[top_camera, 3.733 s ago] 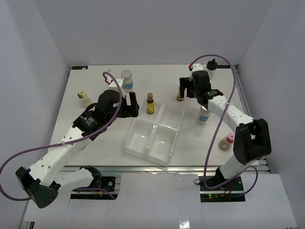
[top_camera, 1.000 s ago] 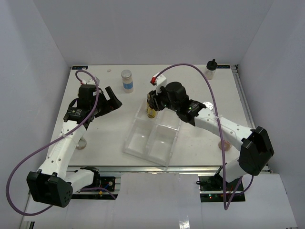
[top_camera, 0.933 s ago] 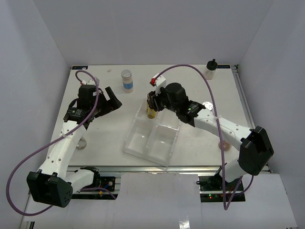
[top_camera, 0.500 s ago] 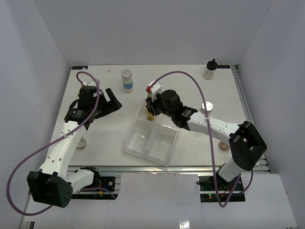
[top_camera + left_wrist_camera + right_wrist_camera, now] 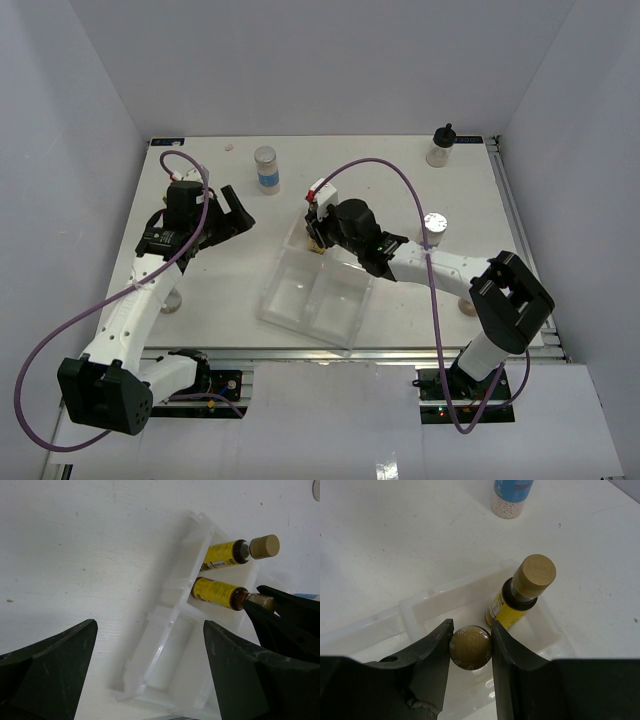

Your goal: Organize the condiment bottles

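Observation:
A slim amber condiment bottle (image 5: pixel 470 647) with a yellow label (image 5: pixel 217 591) stands in the far-left compartment of the clear tray (image 5: pixel 335 300). My right gripper (image 5: pixel 471 645) is shut on its gold cap. A second amber bottle (image 5: pixel 520 597) stands just beside it in the same compartment. My left gripper (image 5: pixel 232 212) hangs open over the table to the left of the tray, holding nothing. A blue-labelled jar (image 5: pixel 266 168) stands at the back, a black-capped jar (image 5: pixel 440 147) at the back right, and a silver-lidded jar (image 5: pixel 432 228) right of the tray.
The tray's (image 5: pixel 165 630) other compartments hold nothing. A pink-capped bottle (image 5: pixel 467 306) peeks out behind the right arm near the front right. Another small bottle (image 5: pixel 172 298) is partly hidden by the left arm at the front left.
My right gripper has carried the amber bottle left and down into the tray's far-left compartment, next to the other amber bottle. The left arm has moved left and down, staying open.

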Controlling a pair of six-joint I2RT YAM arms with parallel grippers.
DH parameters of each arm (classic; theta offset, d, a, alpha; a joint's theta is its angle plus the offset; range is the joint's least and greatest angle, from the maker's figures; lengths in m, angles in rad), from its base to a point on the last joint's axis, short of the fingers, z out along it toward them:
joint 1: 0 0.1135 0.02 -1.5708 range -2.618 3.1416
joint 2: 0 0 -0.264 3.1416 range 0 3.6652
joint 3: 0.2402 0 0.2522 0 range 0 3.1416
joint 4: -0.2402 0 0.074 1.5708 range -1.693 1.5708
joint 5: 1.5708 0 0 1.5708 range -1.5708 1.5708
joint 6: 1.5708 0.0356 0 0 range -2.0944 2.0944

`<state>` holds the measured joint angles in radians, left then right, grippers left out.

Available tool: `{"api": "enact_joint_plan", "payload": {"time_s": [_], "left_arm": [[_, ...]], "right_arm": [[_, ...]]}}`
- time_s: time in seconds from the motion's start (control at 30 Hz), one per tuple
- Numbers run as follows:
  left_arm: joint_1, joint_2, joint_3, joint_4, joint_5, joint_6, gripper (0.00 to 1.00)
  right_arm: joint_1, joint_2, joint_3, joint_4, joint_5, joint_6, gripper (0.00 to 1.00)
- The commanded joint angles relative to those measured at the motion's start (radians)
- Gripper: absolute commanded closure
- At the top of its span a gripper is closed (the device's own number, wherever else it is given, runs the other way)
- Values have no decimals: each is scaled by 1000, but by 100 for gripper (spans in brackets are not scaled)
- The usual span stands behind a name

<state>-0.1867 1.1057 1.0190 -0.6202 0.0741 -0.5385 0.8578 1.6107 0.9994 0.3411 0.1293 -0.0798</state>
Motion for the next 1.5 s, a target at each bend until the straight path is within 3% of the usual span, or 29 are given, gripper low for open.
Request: {"api": "enact_joint_plan", "payload": {"time_s": [0.0,0.13,0.27,0.43,0.53,0.67,0.8,0.97,1.2,1.47], "left_arm": [[9,-21,-14,14,-25,7,2],[12,-31,-17,14,-47,3,2],[10,-38,-13,1,-128,-19,2],[16,-35,14,-42,-218,-53,2],[26,-27,27,-67,-250,-67,2],[95,10,53,-58,-242,-44,3],[184,74,99,-47,-191,-20,5],[262,190,169,-3,-236,24,5],[336,439,286,67,-260,60,8],[388,622,347,140,-200,67,8]], "right_arm": [[9,-6,0,108,34,14,56],[12,-19,-7,99,48,14,49],[13,-41,-17,95,67,15,34],[12,-69,-8,59,73,9,30],[12,-100,-4,32,85,8,21],[12,-161,13,-24,113,6,16],[12,-222,55,-133,191,-5,14],[12,-321,96,-251,242,-8,11],[12,-500,93,-441,91,101,11],[12,-640,47,-486,99,93,11]]}}
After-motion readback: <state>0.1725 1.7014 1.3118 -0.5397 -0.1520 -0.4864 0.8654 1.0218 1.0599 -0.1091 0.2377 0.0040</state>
